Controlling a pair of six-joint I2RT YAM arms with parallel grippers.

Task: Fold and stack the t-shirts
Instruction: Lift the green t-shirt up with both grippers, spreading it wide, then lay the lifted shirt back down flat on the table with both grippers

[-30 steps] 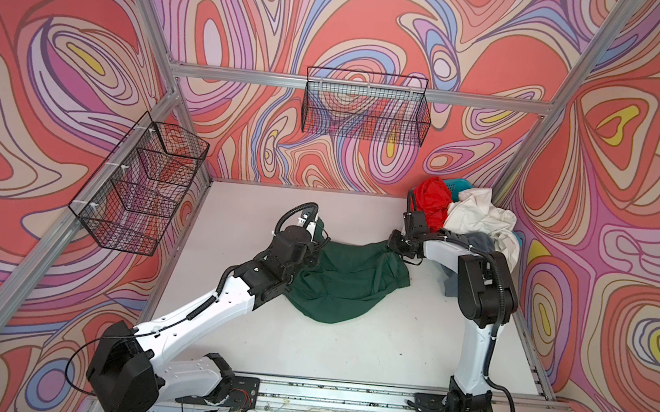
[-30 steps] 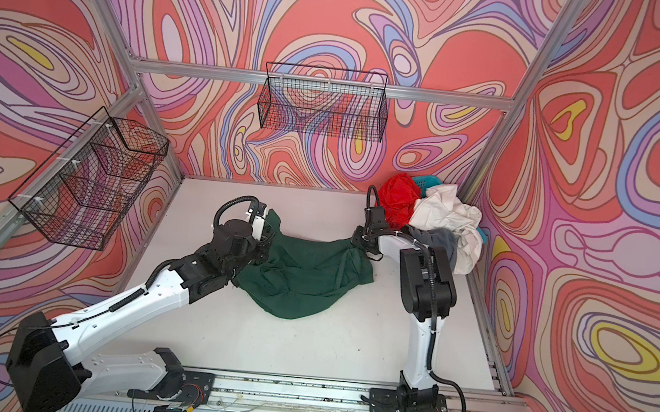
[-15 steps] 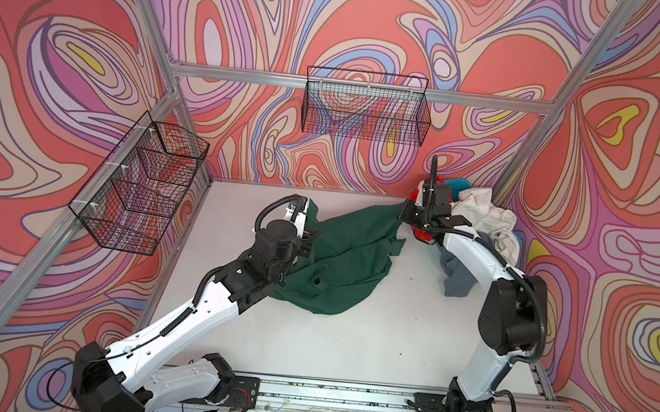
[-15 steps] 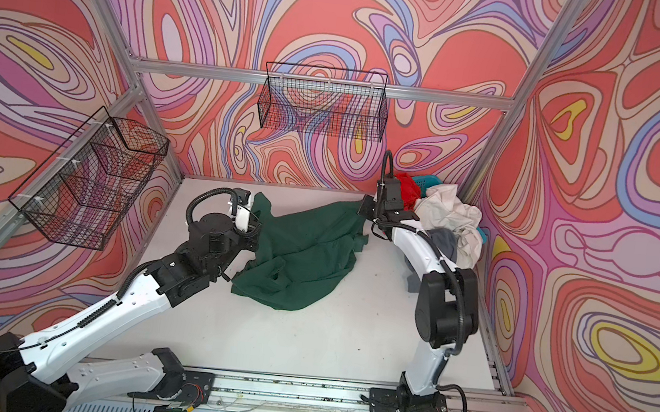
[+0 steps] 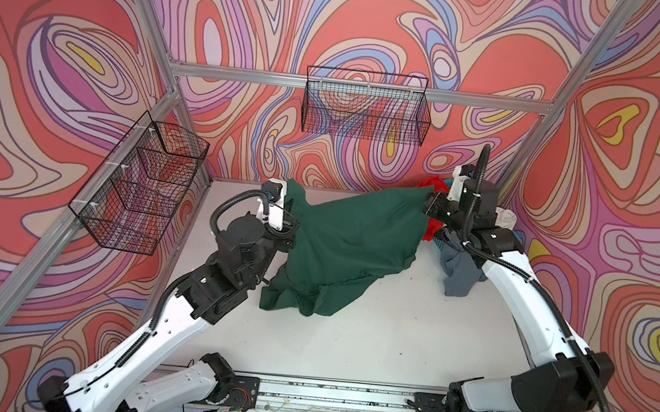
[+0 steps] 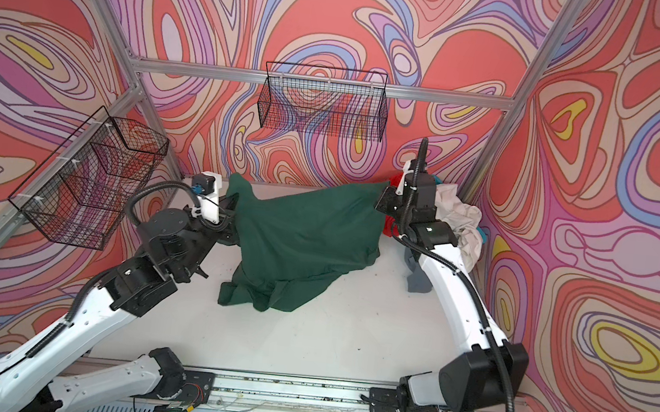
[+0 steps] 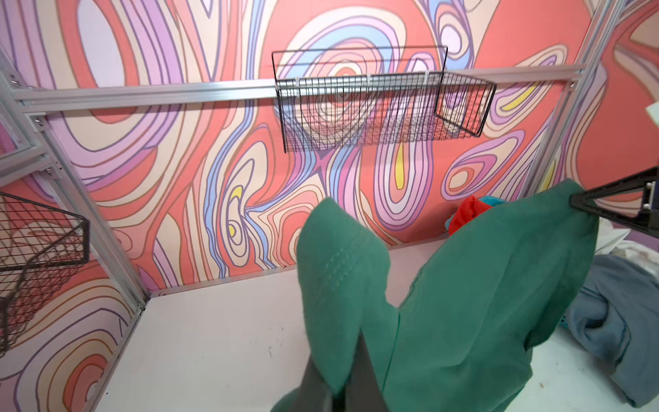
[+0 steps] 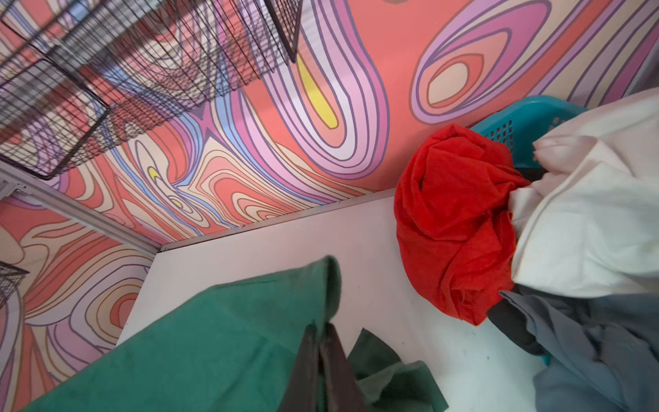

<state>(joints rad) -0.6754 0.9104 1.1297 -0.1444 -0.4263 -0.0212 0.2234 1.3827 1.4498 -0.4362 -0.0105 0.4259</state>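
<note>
Tee, dark green, hangs stretched btwn our arms: L gripper & R gripper each clamped shut on a top corner, rest bunched on table. We see red tee, off-white tee, grey-blue tee heaped at far-right corner.

Near half of the table is wide open; dark green t-shirt stretched across blocks the far middle, other t-shirts clog the far-right corner.
</note>
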